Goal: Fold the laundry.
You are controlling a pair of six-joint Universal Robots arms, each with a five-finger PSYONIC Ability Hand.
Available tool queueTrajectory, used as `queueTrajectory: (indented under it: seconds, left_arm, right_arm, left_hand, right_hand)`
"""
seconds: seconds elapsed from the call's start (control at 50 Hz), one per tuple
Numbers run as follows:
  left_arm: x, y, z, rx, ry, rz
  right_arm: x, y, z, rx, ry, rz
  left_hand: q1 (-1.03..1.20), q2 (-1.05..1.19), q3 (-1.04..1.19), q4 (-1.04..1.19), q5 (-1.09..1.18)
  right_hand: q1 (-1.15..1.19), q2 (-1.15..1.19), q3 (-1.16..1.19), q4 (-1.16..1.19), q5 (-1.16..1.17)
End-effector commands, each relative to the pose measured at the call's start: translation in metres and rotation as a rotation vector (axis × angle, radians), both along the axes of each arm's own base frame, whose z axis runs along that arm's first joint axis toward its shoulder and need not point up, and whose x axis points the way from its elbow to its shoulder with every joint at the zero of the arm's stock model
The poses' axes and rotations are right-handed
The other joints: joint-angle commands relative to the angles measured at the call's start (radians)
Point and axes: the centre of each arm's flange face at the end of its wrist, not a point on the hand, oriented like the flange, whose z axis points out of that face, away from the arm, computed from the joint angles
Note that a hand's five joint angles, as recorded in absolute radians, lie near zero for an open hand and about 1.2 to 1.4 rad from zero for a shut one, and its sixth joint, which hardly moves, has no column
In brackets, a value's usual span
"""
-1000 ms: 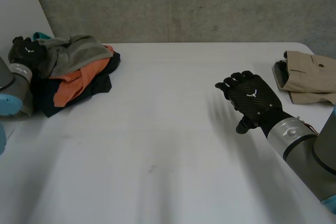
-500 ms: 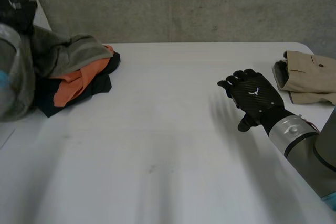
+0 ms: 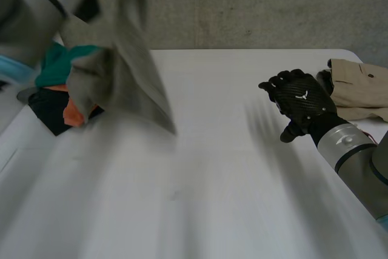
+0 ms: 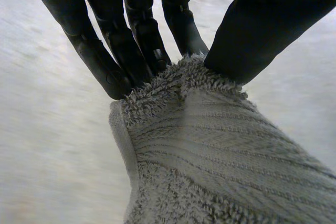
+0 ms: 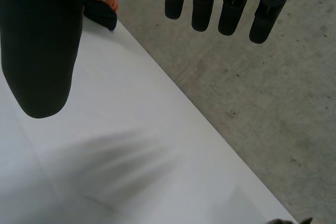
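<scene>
The white, flat bench (image 3: 200,168) has a smooth top, and most of its surface is bare. At about 10 o'clock, near the far left edge, lies a loose heap of dark blue and orange clothes (image 3: 51,112). At about 2 o'clock, at the right edge, lies a folded beige cloth garment (image 3: 361,86), well apart from the heap.

I work in what looks like a bare test room or lab rather than a home. A rough grey concrete wall (image 3: 254,4) stands right behind my plain white table (image 3: 212,168). The only household things are a heap of clothes (image 3: 51,110) at one far corner, a folded beige garment (image 3: 361,89) at the other and the grey towel in my left hand.
</scene>
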Motion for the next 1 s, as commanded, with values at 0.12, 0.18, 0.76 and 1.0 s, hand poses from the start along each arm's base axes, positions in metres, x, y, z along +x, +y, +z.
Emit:
queueTrajectory:
  seconds: [0.12,0.18,0.76,1.0]
  left_arm:
    - [-0.093,0.048,-0.14,0.27,-0.169,-0.125]
    - [-0.103,0.064,-0.15,0.301,-0.211,-0.176]
    - [0.058,-0.072,-0.203,0.181,-0.816,0.312]
    - [0.033,-0.103,-0.263,0.114,-0.936,0.307]
  right_arm:
    - [-0.006,-0.011,-0.002,0.015,0.009,-0.061]
    - [-0.008,-0.014,-0.001,0.021,0.013,-0.089]
    - [0.059,0.091,-0.002,0.511,0.055,-0.023]
    - [0.095,0.075,-0.052,0.276,0.095,-0.007]
  left_hand:
    - [0.249,0.202,0.216,0.202,0.241]
    - [0.021,-0.025,-0.012,-0.026,0.013]
    - [-0.855,-0.901,-0.888,-0.901,-0.863]
    - [-0.336,-0.383,-0.369,-0.383,-0.344]
  right_hand:
    - [0.069,0.064,0.061,0.063,0.054]
    - [0.069,0.064,0.061,0.063,0.054]
    - [-0.102,-0.106,-0.11,-0.107,-0.116]
    - [0.247,0.243,0.239,0.241,0.232]
